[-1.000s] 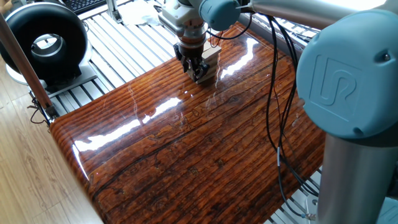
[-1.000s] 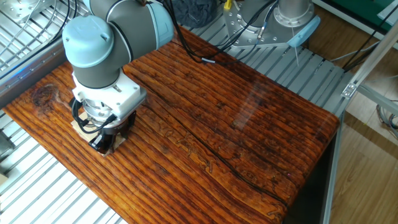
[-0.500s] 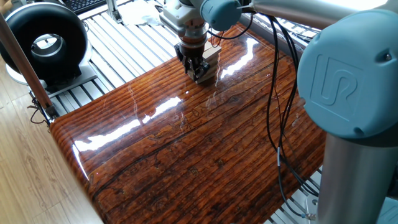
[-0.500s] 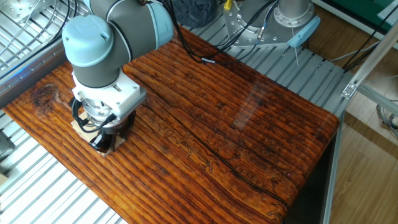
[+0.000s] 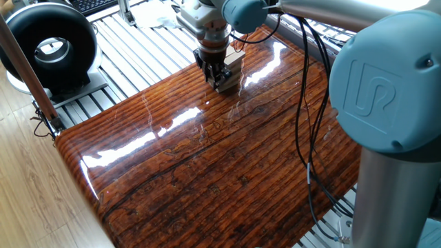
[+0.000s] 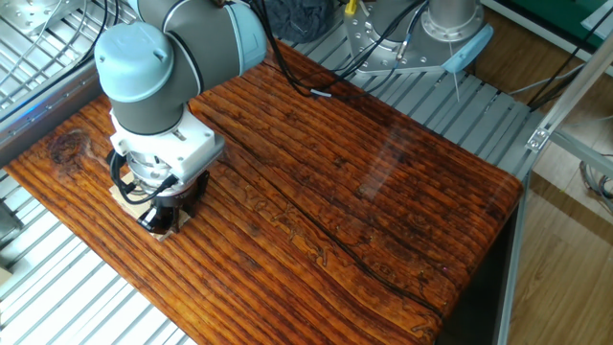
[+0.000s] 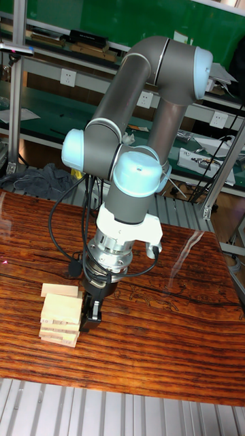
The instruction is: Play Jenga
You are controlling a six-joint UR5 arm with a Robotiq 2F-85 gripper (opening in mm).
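Standing near a tabletop [image 7: 170,340] corner, the Jenga tower [image 7: 60,315] has the gripper [image 7: 90,315] pressed against its side, jaw opening indiscernible.

Embossed "UR" logo showing on the big blue joint cap [image 5: 382,89] at the near right of one fixed view. Nothing else legible: only tiny, unreadable print on the pale blocks, none on the bench, and none readable on the shelves behind in the tall fixed view.
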